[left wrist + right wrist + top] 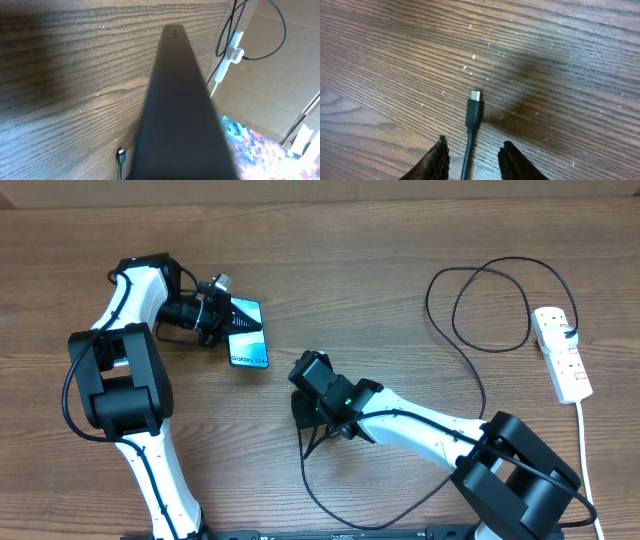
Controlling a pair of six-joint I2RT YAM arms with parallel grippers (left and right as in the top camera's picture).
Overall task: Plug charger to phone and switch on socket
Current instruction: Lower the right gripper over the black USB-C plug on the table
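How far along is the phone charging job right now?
Done: the charger looks plugged into the socket. In hand: the left gripper grips the phone; the right gripper sits open just short of the charger's free tip. Left: plug it into the phone, then switch the socket on.

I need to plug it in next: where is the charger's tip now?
Right wrist view: the tip lies on the table, mid-frame, just ahead of the right arm's open jaws.

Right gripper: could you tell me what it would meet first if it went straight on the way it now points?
Probably the charger: its cable lies between the open fingers of the right gripper, with the connector tip just ahead. Past that, only bare table shows, though depth is unclear.
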